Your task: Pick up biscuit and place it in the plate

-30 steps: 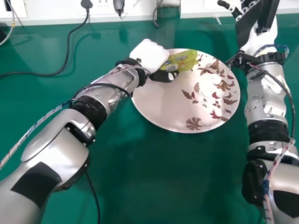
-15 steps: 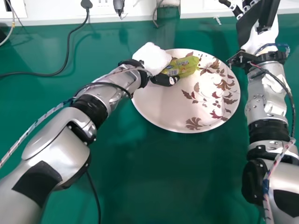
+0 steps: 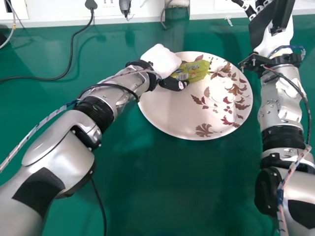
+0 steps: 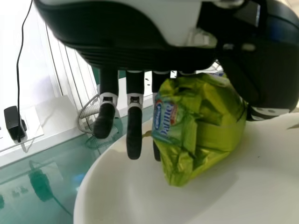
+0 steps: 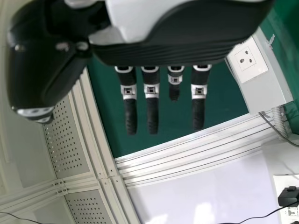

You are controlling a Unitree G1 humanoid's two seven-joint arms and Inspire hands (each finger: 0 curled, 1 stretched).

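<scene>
One green surface (image 3: 172, 196) spans most of the head view, white ledge (image 3: 54, 16) along its far edge; two robot arms over it, left arm (image 3: 61, 135) angling in from the view's left side, right arm (image 3: 280, 105) up along its right side.

White plate (image 3: 165, 115) on the surface between the arms, brown and red leaf print (image 3: 231, 103) mostly on its right half.

Right hand (image 3: 261, 32) is beyond and to the right of the plate, near the ledge, holding nothing; right wrist view has its fingers (image 5: 153, 109) straight, so open.

Left hand (image 3: 161, 61) is at the plate's far left rim, reaching over it; it has the biscuit packet pinched, thumb (image 4: 259, 70) on one side, fingers (image 4: 134, 135) on the other, some of them hanging straight.

Biscuit packet (image 3: 193, 72), green-yellow and crinkled, is over the far left part of the plate, inside the rim; low over the plate in the left wrist view; can't tell whether its underside touches.

Small stuff: black cable (image 3: 72, 54) curving across the surface at left; plug (image 3: 91, 4) at its upper end.
</scene>
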